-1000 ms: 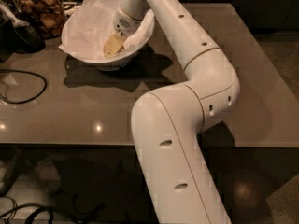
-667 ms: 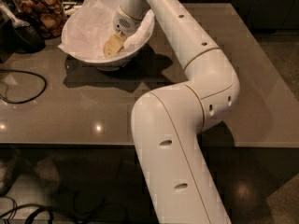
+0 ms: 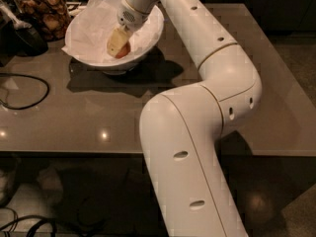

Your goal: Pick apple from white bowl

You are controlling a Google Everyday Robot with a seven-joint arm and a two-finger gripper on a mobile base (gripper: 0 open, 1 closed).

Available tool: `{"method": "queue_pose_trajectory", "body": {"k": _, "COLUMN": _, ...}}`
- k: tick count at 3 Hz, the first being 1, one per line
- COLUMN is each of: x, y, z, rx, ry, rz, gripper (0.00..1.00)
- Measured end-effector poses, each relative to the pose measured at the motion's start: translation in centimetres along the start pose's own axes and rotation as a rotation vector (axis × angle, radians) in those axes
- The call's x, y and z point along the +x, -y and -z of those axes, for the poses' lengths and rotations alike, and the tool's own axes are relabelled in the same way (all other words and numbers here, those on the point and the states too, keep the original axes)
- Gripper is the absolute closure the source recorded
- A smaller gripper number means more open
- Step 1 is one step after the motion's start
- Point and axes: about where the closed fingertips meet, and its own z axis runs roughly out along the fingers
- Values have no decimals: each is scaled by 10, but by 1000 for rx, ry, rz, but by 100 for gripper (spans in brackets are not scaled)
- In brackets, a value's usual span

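Gripper: the gripper (image 3: 118,44) is down inside the white bowl (image 3: 157,32), with its cream tip against the apple (image 3: 124,50). The wrist angles in over the bowl's far right rim.
Grip state: cannot tell from here whether it is clamped on the apple or only resting on it, because the tip covers the fruit's upper left side.
Apple: low in the bowl, near the middle, on the crumpled paper lining (image 3: 85,27). Only its orange-red lower right side shows.
Bowl: sits on the grey table (image 3: 98,115) toward the far left, with paper spilling over its left rim.
Neighbours: a glass jar of brown snacks (image 3: 42,10) stands near the bowl's far left side. A black cable (image 3: 45,89) loops on the table to the left, apart from the bowl.
Arm: 1 white arm (image 3: 212,78) reaches in from the near side, its elbow over the table's right half.
Step, as I judge it: at the grasp, with the apple not yet lifted clear.
Risk 1: a round fruit on loose paper could roll or squirt sideways under an off-centre squeeze.
Risk 2: paper pinched along with the apple would come up with it, weakening the hold.
Risk 3: the wrist is close to the rim, so a slanted lift could knock the bowl and slide it toward the jar.
Risk 4: downward pressure on 1 side might tip the flared bowl.
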Motion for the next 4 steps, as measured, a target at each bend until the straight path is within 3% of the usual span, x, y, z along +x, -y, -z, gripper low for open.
{"method": "queue_pose_trajectory", "body": {"k": 1, "x": -14, "y": -11, "z": 31, "rx": 42, "ry": -2, "rz": 9, "gripper": 100}}
{"method": "queue_pose_trajectory", "body": {"k": 3, "x": -53, "y": -79, "z": 138, "rx": 44, "ry": 139, "rz": 137, "gripper": 100}}
{"method": "queue_pose_trajectory", "body": {"k": 4, "x": -60, "y": -112, "z": 177, "rx": 52, "ry": 197, "rz": 185, "gripper": 100}}
